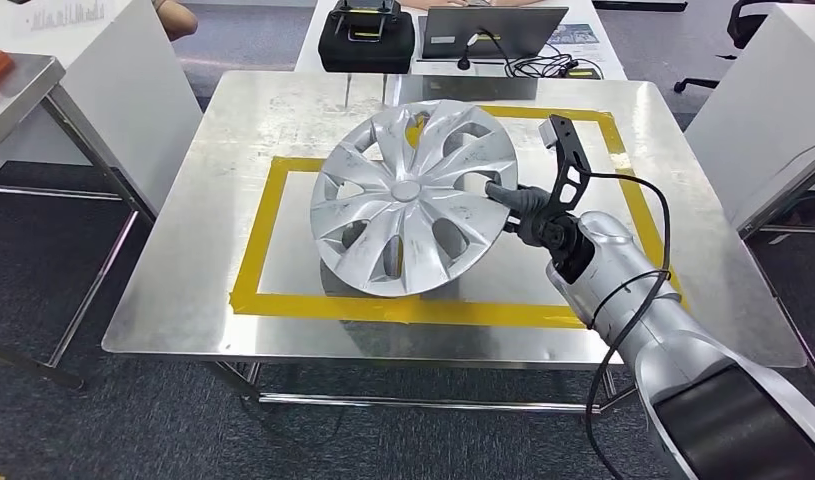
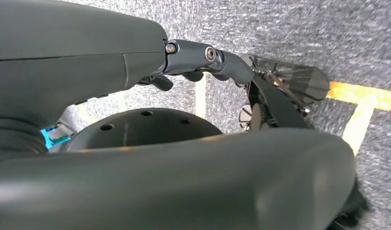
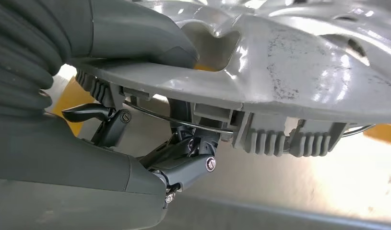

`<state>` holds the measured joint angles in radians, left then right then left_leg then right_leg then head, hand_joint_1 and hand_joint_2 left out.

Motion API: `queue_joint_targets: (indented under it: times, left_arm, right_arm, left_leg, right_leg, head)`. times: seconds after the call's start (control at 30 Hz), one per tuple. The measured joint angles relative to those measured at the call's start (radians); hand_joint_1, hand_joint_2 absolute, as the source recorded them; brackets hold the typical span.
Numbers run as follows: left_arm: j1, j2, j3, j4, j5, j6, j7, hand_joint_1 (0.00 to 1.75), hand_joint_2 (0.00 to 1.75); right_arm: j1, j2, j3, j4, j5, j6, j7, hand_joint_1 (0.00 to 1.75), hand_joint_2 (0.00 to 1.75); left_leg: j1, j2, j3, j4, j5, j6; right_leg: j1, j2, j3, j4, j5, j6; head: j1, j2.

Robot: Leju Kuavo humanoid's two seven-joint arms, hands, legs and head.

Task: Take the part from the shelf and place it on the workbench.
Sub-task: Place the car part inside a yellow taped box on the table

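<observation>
Right hand (image 1: 531, 212), nearest of all, gripping wheel cover (image 1: 413, 196) at its right rim: thumb on top, fingers (image 3: 183, 158) beneath. Cover tilted, left side over the yellow tape frame (image 1: 273, 235) on steel workbench (image 1: 183, 300); contact there not discernible. Advisable: lower right edge gently until flat, centred within frame, before letting go. Left hand (image 2: 203, 60) hanging over floor, fingers curled, seemingly holding nothing.
</observation>
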<state>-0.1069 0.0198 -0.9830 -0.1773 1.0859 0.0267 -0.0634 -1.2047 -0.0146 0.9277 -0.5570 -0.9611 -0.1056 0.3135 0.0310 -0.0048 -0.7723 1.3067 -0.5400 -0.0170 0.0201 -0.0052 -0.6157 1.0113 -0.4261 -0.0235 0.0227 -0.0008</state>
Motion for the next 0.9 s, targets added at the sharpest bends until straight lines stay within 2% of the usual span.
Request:
queue_joint_targets:
  times: [0.03, 0.1, 0.13, 0.17, 0.27, 0.3, 0.37, 0.43, 0.47, 0.5, 0.53, 0.6, 0.63, 0.67, 0.73, 0.8, 0.83, 0.9]
  left_arm:
    - [0.0, 0.0, -0.001, 0.0, -0.001, 0.0, 0.0, 0.0, 0.0]
    - [-0.001, 0.001, -0.003, 0.0, -0.003, 0.0, 0.0, 0.0, 0.0]
    - [-0.003, 0.001, -0.004, 0.0, -0.004, 0.0, 0.0, 0.0, 0.0]
    - [-0.004, 0.001, -0.005, 0.0, -0.005, 0.0, -0.001, 0.0, 0.0]
    - [-0.006, 0.001, -0.01, 0.0, -0.008, 0.001, -0.001, 0.0, 0.0]
    - [-0.005, 0.001, -0.011, 0.0, -0.008, 0.001, -0.001, 0.0, 0.0]
    - [-0.005, 0.001, -0.013, 0.0, -0.008, 0.001, -0.002, 0.0, 0.0]
    - [-0.006, -0.001, -0.017, 0.0, -0.008, 0.0, -0.002, 0.0, 0.0]
    - [-0.006, -0.002, -0.019, 0.0, -0.008, 0.001, -0.002, 0.0, 0.0]
    - [-0.006, -0.002, -0.02, 0.0, -0.008, 0.001, -0.002, 0.0, 0.0]
    - [-0.006, -0.002, -0.021, 0.0, -0.009, 0.001, -0.002, 0.0, 0.0]
    - [-0.008, -0.003, -0.022, 0.0, -0.01, 0.0, -0.002, 0.0, 0.0]
    - [-0.009, -0.004, -0.023, 0.0, -0.011, 0.001, -0.002, 0.0, 0.0]
    - [-0.01, -0.004, -0.024, 0.0, -0.011, 0.001, -0.001, 0.0, 0.0]
    - [-0.009, -0.005, -0.026, 0.0, -0.012, 0.002, 0.0, 0.0, 0.0]
    - [-0.008, -0.005, -0.027, 0.0, -0.013, 0.003, 0.001, 0.0, 0.0]
    - [-0.008, -0.005, -0.028, 0.0, -0.013, 0.004, 0.001, 0.0, 0.0]
    - [-0.009, -0.004, -0.028, 0.0, -0.014, 0.006, 0.002, 0.0, 0.0]
  right_arm:
    - [0.004, -0.005, 0.004, 0.0, -0.007, -0.009, 0.0, 1.75, 1.75]
    - [0.007, -0.018, 0.013, 0.0, -0.029, -0.041, -0.01, 1.75, 1.75]
    - [0.008, -0.027, 0.015, 0.0, -0.046, -0.064, -0.022, 1.75, 1.75]
    - [0.009, -0.037, 0.017, 0.0, -0.064, -0.088, -0.039, 1.75, 1.75]
    - [0.02, -0.069, 0.015, -0.001, -0.12, -0.15, -0.094, 1.75, 1.75]
    - [0.024, -0.08, 0.013, -0.001, -0.132, -0.162, -0.107, 1.75, 1.75]
    - [0.03, -0.102, 0.008, -0.001, -0.144, -0.174, -0.121, 1.75, 1.75]
    - [0.038, -0.117, 0.007, -0.002, -0.149, -0.176, -0.125, 1.75, 1.75]
    - [0.043, -0.122, 0.006, -0.002, -0.151, -0.178, -0.126, 1.75, 1.75]
    - [0.049, -0.126, 0.006, -0.003, -0.156, -0.184, -0.129, 1.75, 1.75]
    - [0.053, -0.131, 0.004, -0.004, -0.162, -0.192, -0.133, 1.75, 1.75]
    - [0.057, -0.141, -0.003, -0.01, -0.184, -0.216, -0.149, 1.75, 1.75]
    - [0.057, -0.147, -0.008, -0.015, -0.198, -0.227, -0.16, 1.75, 1.75]
    - [0.059, -0.153, -0.013, -0.019, -0.212, -0.237, -0.171, 1.75, 1.75]
    - [0.069, -0.168, -0.024, -0.027, -0.241, -0.254, -0.192, 1.75, 1.75]
    - [0.082, -0.181, -0.037, -0.038, -0.265, -0.267, -0.211, 1.75, 1.75]
    - [0.086, -0.185, -0.044, -0.043, -0.275, -0.273, -0.221, 1.75, 1.75]
    - [0.094, -0.196, -0.055, -0.054, -0.293, -0.286, -0.242, 1.75, 1.75]
  left_leg:
    - [-0.001, 0.0, 0.02, -0.039, 0.026, 0.002]
    - [-0.004, 0.001, 0.092, -0.169, 0.074, 0.009]
    - [-0.006, 0.0, 0.12, -0.217, 0.084, 0.013]
    - [-0.008, -0.002, 0.136, -0.242, 0.084, 0.017]
    - [-0.008, -0.006, 0.14, -0.251, 0.086, 0.03]
    - [-0.005, -0.007, 0.142, -0.255, 0.089, 0.035]
    - [0.0, -0.007, 0.144, -0.26, 0.092, 0.041]
    - [0.001, -0.006, 0.144, -0.26, 0.093, 0.043]
    - [0.002, -0.006, 0.144, -0.26, 0.093, 0.043]
    - [0.003, -0.005, 0.144, -0.26, 0.092, 0.042]
    - [0.004, -0.006, 0.145, -0.259, 0.092, 0.041]
    - [0.006, -0.008, 0.145, -0.26, 0.091, 0.036]
    - [0.006, -0.009, 0.144, -0.26, 0.092, 0.031]
    - [0.005, -0.011, 0.142, -0.262, 0.094, 0.024]
    - [0.006, -0.014, 0.14, -0.266, 0.1, 0.01]
    - [0.008, -0.011, 0.136, -0.264, 0.095, -0.002]
    - [0.007, -0.007, 0.126, -0.244, 0.08, -0.004]
    - [0.004, -0.001, 0.075, -0.139, 0.027, -0.002]
  right_leg:
    - [0.001, 0.001, 0.0, 0.004, -0.002, 0.0]
    - [0.004, 0.004, -0.004, 0.016, -0.008, 0.005]
    - [0.005, 0.005, -0.008, 0.022, -0.01, 0.009]
    - [0.005, 0.004, -0.013, 0.027, -0.011, 0.014]
    - [0.004, 0.003, -0.021, 0.032, -0.012, 0.026]
    - [0.002, 0.004, -0.028, 0.045, -0.022, 0.032]
    - [-0.006, 0.005, -0.066, 0.123, -0.067, 0.049]
    - [-0.017, 0.005, -0.121, 0.248, -0.12, 0.064]
    - [-0.023, 0.005, -0.14, 0.289, -0.129, 0.07]
    - [-0.029, 0.005, -0.144, 0.296, -0.12, 0.074]
    - [-0.034, 0.005, -0.131, 0.265, -0.094, 0.077]
    - [-0.042, 0.005, -0.068, 0.13, -0.031, 0.083]
    - [-0.041, 0.005, -0.038, 0.071, -0.015, 0.081]
    - [-0.039, 0.005, -0.019, 0.036, -0.01, 0.078]
    - [-0.032, 0.006, -0.011, 0.024, -0.014, 0.064]
    - [-0.033, 0.004, -0.006, 0.014, -0.007, 0.047]
    - [-0.033, 0.004, -0.002, 0.007, -0.004, 0.038]
    - [-0.03, 0.004, 0.001, 0.001, 0.0, 0.025]
  head:
    - [-0.003, 0.0]
    - [-0.009, 0.0]
    - [-0.011, 0.0]
    - [-0.011, 0.0]
    - [-0.01, 0.0]
    - [-0.008, 0.0]
    - [0.002, 0.0]
    - [0.014, 0.0]
    - [0.017, 0.0]
    - [0.021, 0.0]
    - [0.024, 0.0]
    - [0.03, 0.0]
    - [0.032, 0.0]
    - [0.032, 0.0]
    - [0.031, 0.0]
    - [0.026, 0.0]
    - [0.021, 0.0]
    - [0.006, 0.0]
